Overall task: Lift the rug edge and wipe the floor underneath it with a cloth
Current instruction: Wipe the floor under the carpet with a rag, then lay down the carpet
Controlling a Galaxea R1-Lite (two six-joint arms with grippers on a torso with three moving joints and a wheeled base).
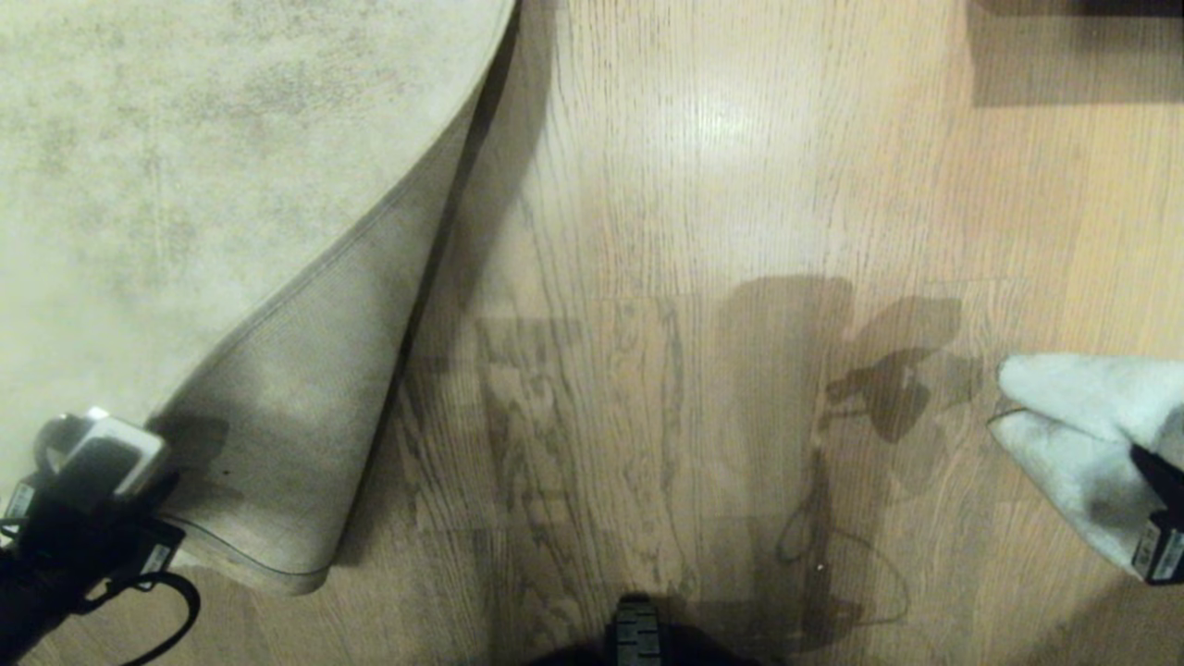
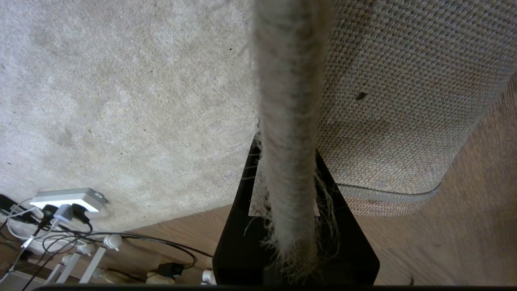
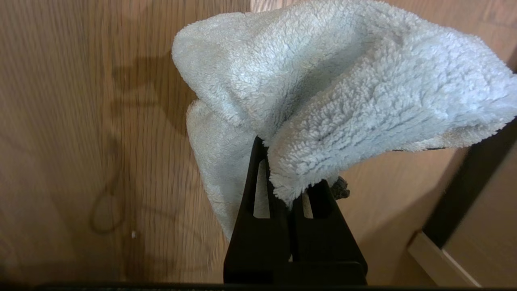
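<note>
The mottled beige rug [image 1: 185, 166] covers the left of the head view. Its near corner is turned over, showing tan woven backing [image 1: 305, 388]. My left gripper [image 1: 102, 462] at the lower left is shut on the rug edge [image 2: 286, 121], whose frayed border runs between the black fingers [image 2: 242, 202] and is held up off the floor [image 1: 694, 277]. At the right border my right gripper [image 1: 1156, 499] is shut on the pale blue fluffy cloth [image 1: 1082, 416]. In the right wrist view the cloth [image 3: 343, 89] bulges out of the gripper [image 3: 288, 178], above the wood planks.
A white power strip [image 2: 66, 198] with plugs and tangled cables lies by the rug's side. A dark furniture base [image 3: 464, 190] stands close to the right gripper. Another dark shape [image 1: 1073, 46] sits at the far right. My own base [image 1: 634, 634] shows at the bottom.
</note>
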